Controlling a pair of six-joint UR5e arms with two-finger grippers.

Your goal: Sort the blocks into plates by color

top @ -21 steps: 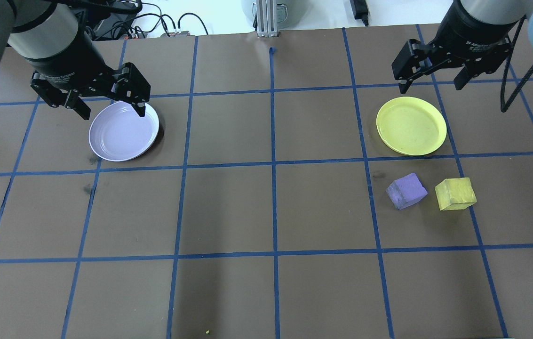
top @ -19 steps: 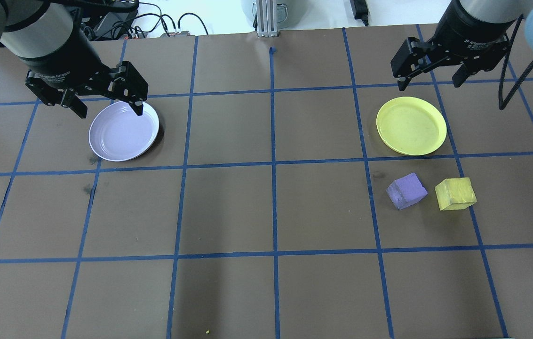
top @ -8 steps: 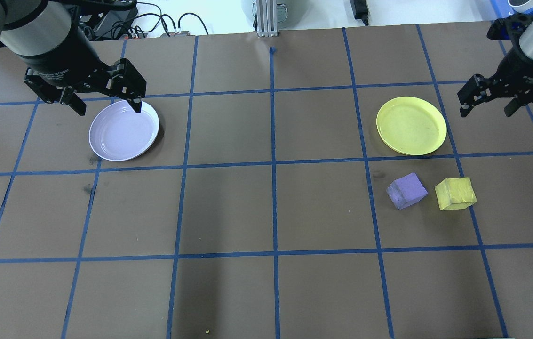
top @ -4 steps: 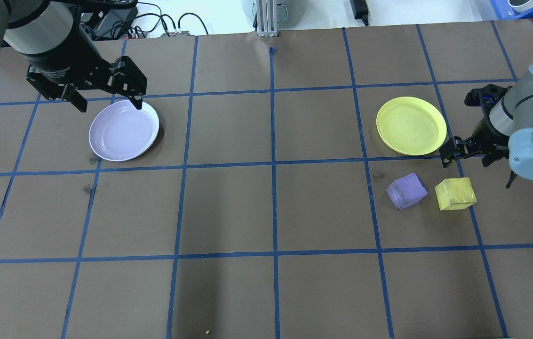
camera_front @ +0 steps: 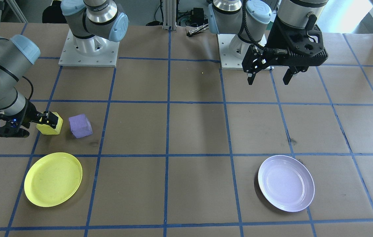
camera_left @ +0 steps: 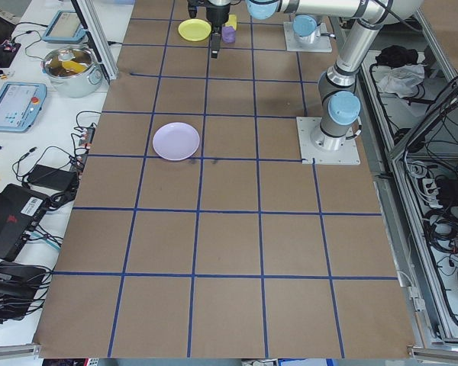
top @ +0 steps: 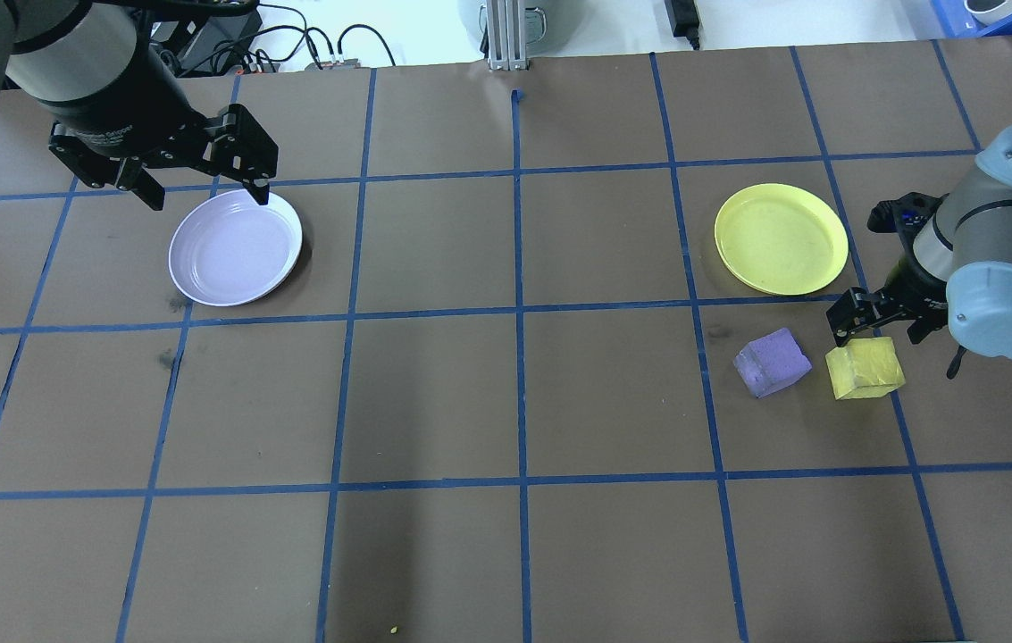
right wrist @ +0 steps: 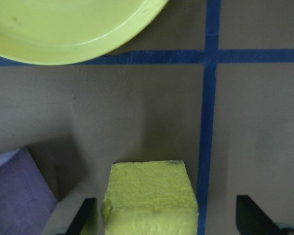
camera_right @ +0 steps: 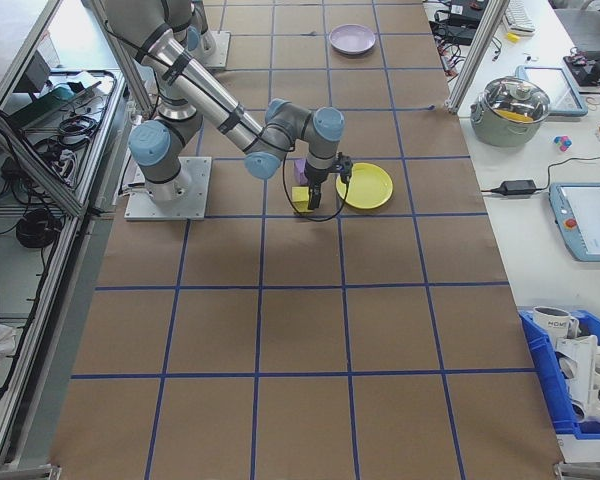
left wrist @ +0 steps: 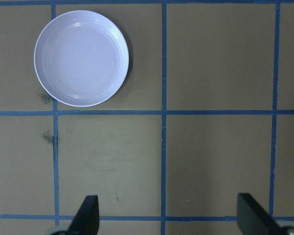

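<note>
Our right gripper (top: 881, 326) hangs low over the yellow block (top: 865, 367), fingers spread wide and gripping nothing; in the right wrist view the block sits between the two fingertips (right wrist: 85, 215), nearer the left one. The purple block (top: 772, 361) lies just beside the yellow one, apart from it, on the side toward the table's middle. The yellow plate (top: 781, 237) rests near both blocks, across a blue tape line (right wrist: 137, 57), and holds nothing. Well apart on the other side, our left gripper (top: 202, 192) hovers with fingers spread, holding nothing, by the far edge of the lavender plate (top: 235, 247), which also holds nothing. Brown paper gridded with blue tape covers the table (top: 506, 402). Cables (top: 309, 40) lie beyond its far edge.
</note>
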